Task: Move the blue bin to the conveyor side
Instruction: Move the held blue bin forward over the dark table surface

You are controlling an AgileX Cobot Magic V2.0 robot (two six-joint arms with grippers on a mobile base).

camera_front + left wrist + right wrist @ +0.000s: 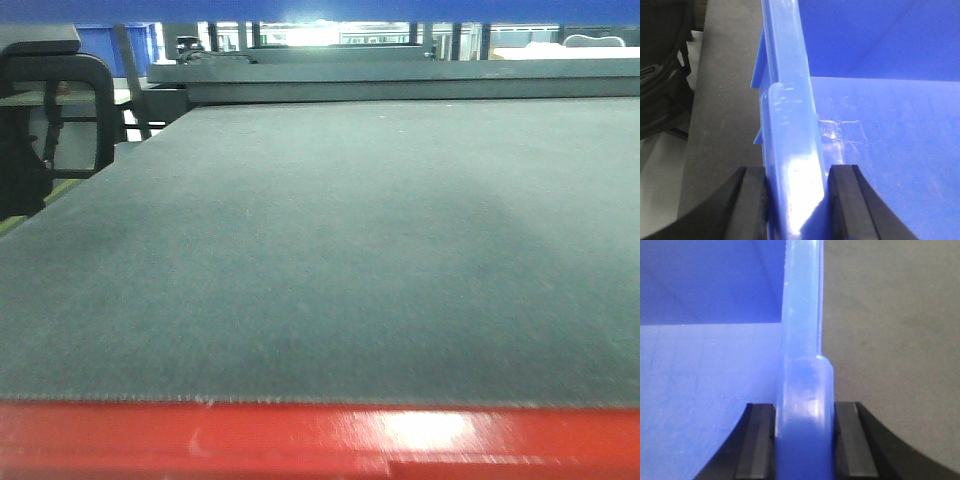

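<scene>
The blue bin [880, 130] fills both wrist views, and a blue strip of it [320, 8] runs along the top edge of the front view. My left gripper [797, 200] is shut on the bin's thick left rim [787, 110], one black finger outside the wall and one inside. My right gripper [805, 440] is shut on the opposite rim [802, 315] in the same way. The conveyor's dark grey-green belt [330, 250] spreads ahead, with its red frame edge [300, 440] nearest me. Belt surface shows beside the bin under both wrists [725, 100] [890, 340].
A black frame-like object [60, 120] stands off the belt's left side, also dark at the left of the left wrist view [660, 75]. Low dark machinery [400, 80] crosses the belt's far end, with bright windows behind.
</scene>
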